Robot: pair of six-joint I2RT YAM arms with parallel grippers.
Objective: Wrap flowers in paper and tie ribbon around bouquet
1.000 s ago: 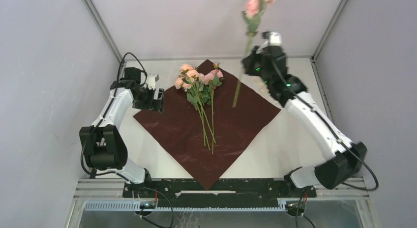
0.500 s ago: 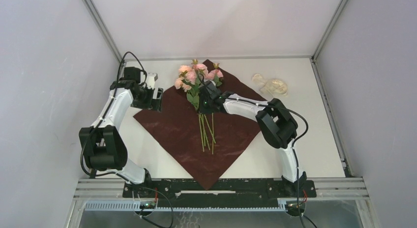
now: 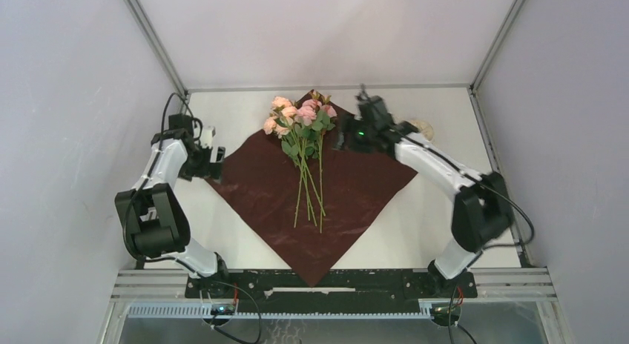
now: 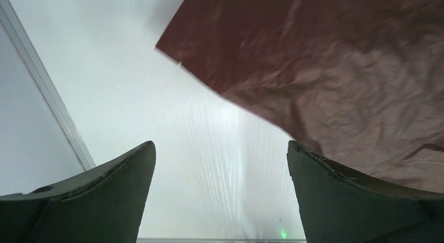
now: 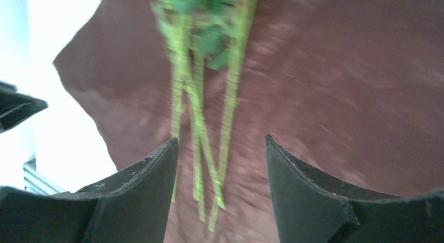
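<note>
Right gripper (image 5: pixel 220 143) — jaws spread, holding nothing — hovers beside the flowers (image 3: pixel 303 129) lying on the paper (image 3: pixel 356 188). Left gripper (image 4: pixel 220 148) is spread wide and empty at the paper's left corner.

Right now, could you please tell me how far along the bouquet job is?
Done: the flowers lie gathered on the flat paper. In hand: nothing; the left gripper and right gripper are open and empty. Left: wrapping the paper around them and tying the ribbon, only partly in view.
</note>
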